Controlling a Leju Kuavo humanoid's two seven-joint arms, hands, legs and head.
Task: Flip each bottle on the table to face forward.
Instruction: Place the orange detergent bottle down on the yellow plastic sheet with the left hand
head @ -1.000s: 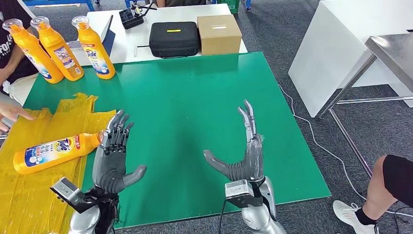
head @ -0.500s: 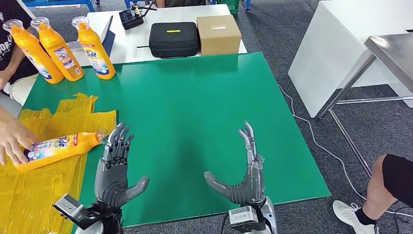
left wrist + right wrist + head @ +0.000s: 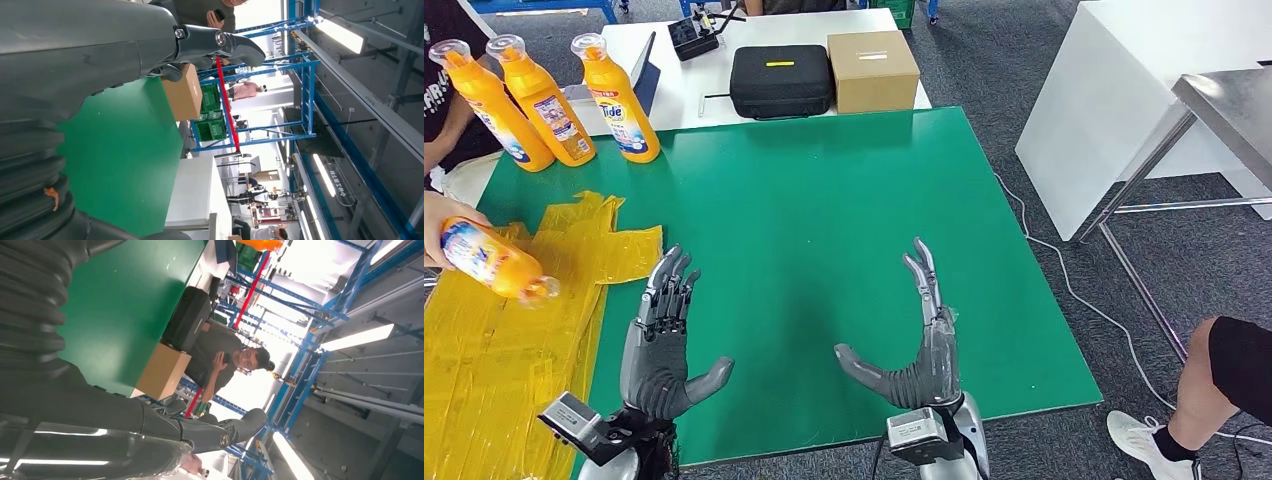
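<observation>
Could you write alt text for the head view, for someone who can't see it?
Two silver robot arms hold an open left hand and open right hand above a green table top, holding nothing. At the left edge a person's hand lifts an orange plastic detergent bottle over crumpled yellow plastic sheeting; three upright orange bottles stand at the far left corner.

The rightmost standing bottle (image 3: 617, 98) at the counter's far left carries a label reading "Tide". The labels on the two bottles beside it (image 3: 541, 100) (image 3: 490, 105) and on the bottle (image 3: 492, 260) held by a person's hand are too small or blurred to read.
</observation>
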